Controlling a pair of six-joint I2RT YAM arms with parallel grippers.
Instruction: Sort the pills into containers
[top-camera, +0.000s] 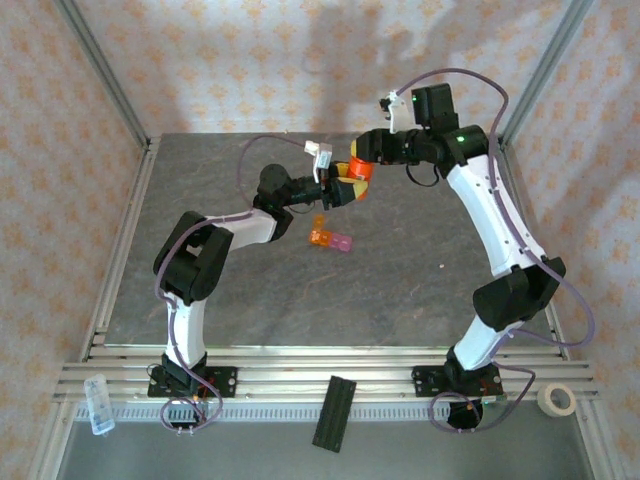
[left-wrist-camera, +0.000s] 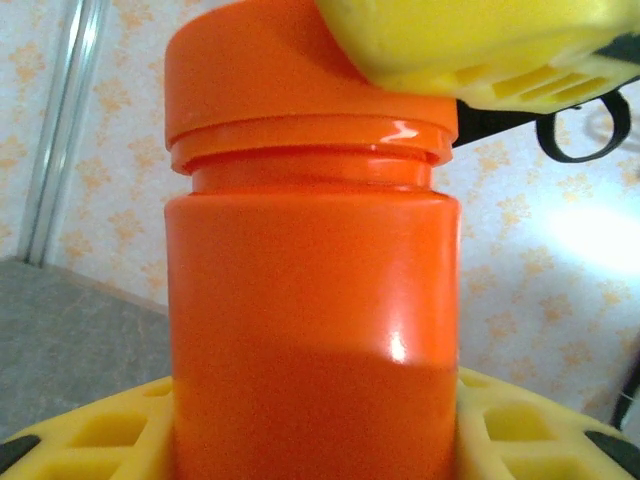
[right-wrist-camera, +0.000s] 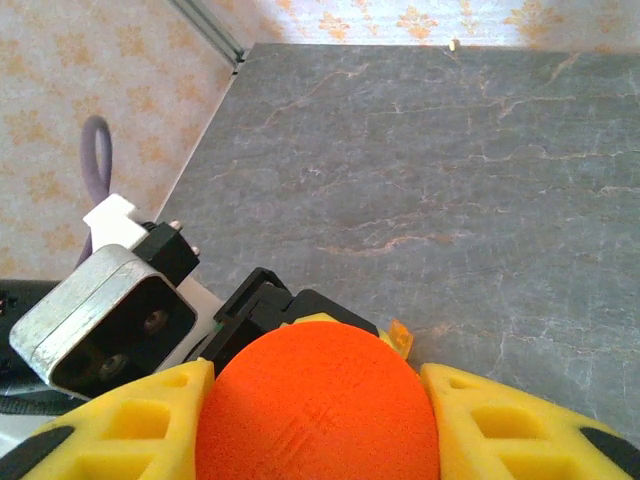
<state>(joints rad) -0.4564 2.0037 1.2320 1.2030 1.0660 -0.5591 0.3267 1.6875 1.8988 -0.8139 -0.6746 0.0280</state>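
Orange glossy plastic is at the centre of the work. On the left, the left end effector (top-camera: 341, 189) is clamped across the body of a pill bottle (top-camera: 358, 172). Its yellow fingers (left-wrist-camera: 90, 440) press both sides low on the wall, and the bottle hangs clear of the table (top-camera: 420, 290). The bottle's long axis is near upright, cap (left-wrist-camera: 270, 70) end up; exact lean is hard to judge.

Below the bottle, slightly left, the containers (top-camera: 331, 240) lie on the table: a short strip of joined translucent cells. Its long axis runs roughly left to right, the right end a touch nearer the arm bases. The orange cell is at the left end, pink-purple at the right. It is apart from both arms. Lids up or down: too small to tell.

At right, the right end effector (top-camera: 366, 160) sits over the cap from above, fingers (right-wrist-camera: 120, 420) hard against either side of it. This reads as gripped.

No pills seen; probably inside the bottle.

Handling, judged:
- **Bottle:** rigid, light, slick-walled. Hold the body low and the cap by its rim, and twist about the long axis.
- **Strip:** light and thin-walled, likely to skate if bumped. Pour from above rather than grip it.
- **Pellets:** will roll and bounce, so tip slowly.
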